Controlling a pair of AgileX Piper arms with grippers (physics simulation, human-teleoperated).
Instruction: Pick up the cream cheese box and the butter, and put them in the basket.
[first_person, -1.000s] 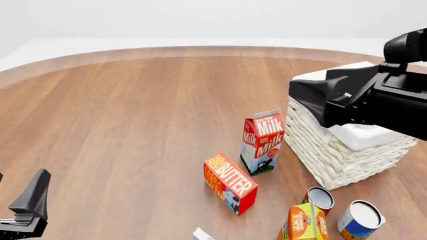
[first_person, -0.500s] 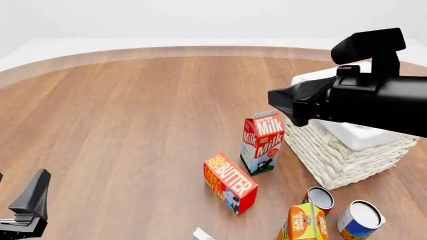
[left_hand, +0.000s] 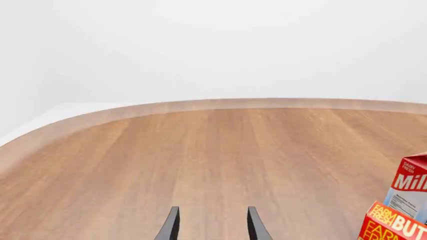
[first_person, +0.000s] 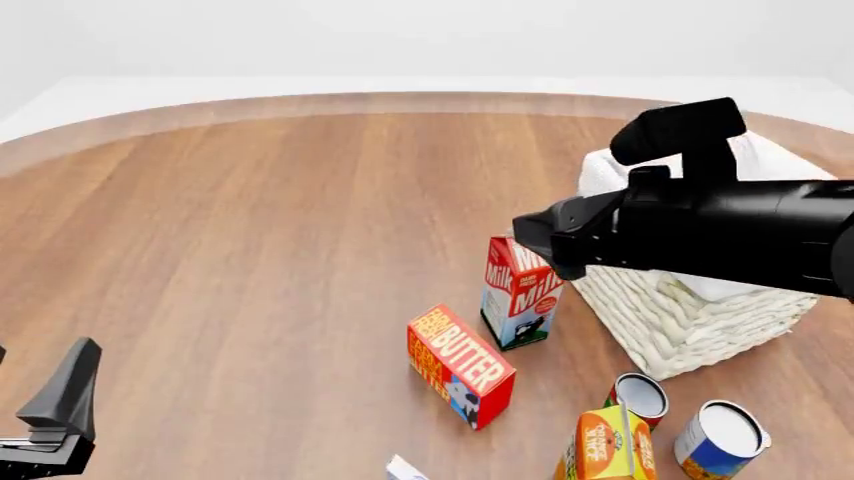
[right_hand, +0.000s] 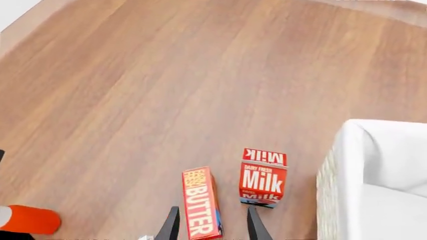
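The butter (first_person: 461, 365) is a red-orange carton lying on the wooden table, just in front and to the left of the milk carton (first_person: 525, 290). At the right stands the basket (first_person: 694, 315), whitish wicker with a white liner, partly hidden by my right arm. Only a white corner of what seems to be the cream cheese box (first_person: 403, 468) shows at the bottom edge. My right gripper (first_person: 534, 238) hovers open above the milk carton; in its wrist view the butter (right_hand: 200, 202) lies beneath the open right gripper (right_hand: 212, 227). My left gripper (left_hand: 212, 227) is open and empty, low at the near left (first_person: 60, 405).
Two round tins (first_person: 641, 398) (first_person: 721, 438) and an orange juice carton (first_person: 607, 445) stand in front of the basket. In the right wrist view, an orange-red cylinder (right_hand: 27, 219) lies at the picture's edge. The table's curved far edge (first_person: 400, 100) runs along the back.
My right arm has swung left and down from above the basket to above the milk carton. The left gripper and all objects have stayed put.
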